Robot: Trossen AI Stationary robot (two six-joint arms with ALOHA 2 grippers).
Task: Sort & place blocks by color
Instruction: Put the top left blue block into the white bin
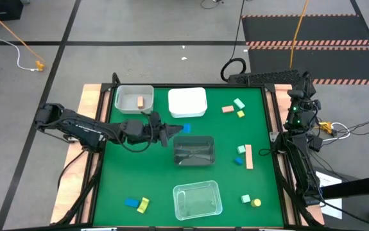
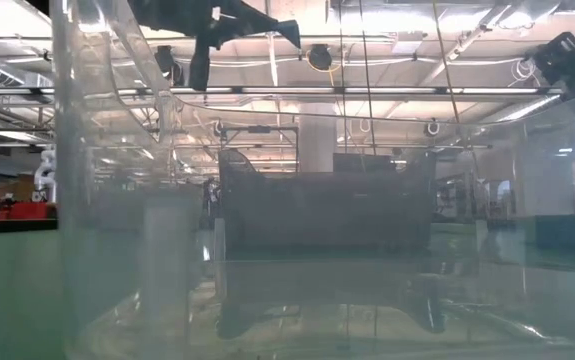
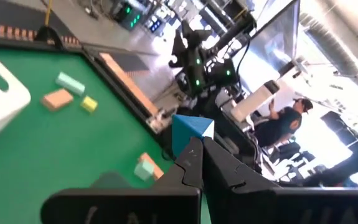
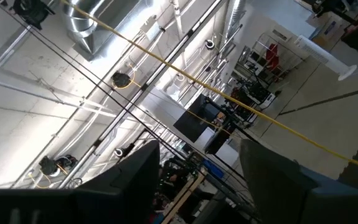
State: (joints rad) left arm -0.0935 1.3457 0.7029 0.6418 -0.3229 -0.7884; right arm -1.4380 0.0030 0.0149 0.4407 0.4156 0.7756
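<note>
Blue block sits pinched between the fingers of the left gripper, which reaches in from the table's left edge and hangs between the white tray and the dark tray. In the left wrist view the two fingers close on the block's lower part, its blue and white faces showing above them.

The other blocks lie scattered on the green mat. A tan block lies in the clear tray at the far left. Right of the white tray, a salmon, a mint and a yellow block sit close together. Right of the dark tray lie a mint, a small blue and a long tan bar. Near the front edge, a blue and a yellow piece touch, left of the near clear tray; a mint and a yellow round piece lie to its right.

The right gripper waits off the table's right side, pointing up at the ceiling, fingers half open with nothing between them.
</note>
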